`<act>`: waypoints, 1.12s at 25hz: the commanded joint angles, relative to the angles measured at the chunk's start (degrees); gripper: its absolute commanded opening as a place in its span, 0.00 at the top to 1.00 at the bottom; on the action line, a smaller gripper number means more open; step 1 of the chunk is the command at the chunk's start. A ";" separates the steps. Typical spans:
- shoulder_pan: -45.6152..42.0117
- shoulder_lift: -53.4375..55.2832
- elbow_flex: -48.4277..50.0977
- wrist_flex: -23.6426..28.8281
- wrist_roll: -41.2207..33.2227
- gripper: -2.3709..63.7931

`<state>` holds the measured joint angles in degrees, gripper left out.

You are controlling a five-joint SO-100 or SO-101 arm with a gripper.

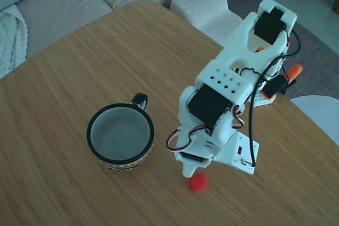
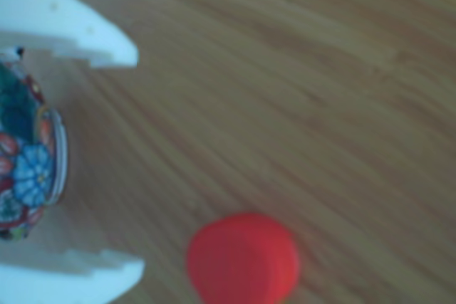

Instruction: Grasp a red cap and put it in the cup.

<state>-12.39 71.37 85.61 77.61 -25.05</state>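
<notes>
While bent low, gripper spread beside red cap

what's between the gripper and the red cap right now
Nothing: in the other view only bare wooden table separates the open gripper from the red cap. The cup sits off to the left.

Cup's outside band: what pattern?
Multicoloured floral on the cup, blue and red flowers; clearest in the other view.

wooden table carries the cup, red cap and arm base.
</notes>
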 commanded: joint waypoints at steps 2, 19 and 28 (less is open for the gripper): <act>-3.52 0.70 -2.81 -0.09 0.26 0.48; -4.48 0.35 -5.10 -3.25 2.72 0.48; -2.72 -4.66 -9.67 -3.25 2.29 0.48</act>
<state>-15.03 65.83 79.37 74.53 -22.32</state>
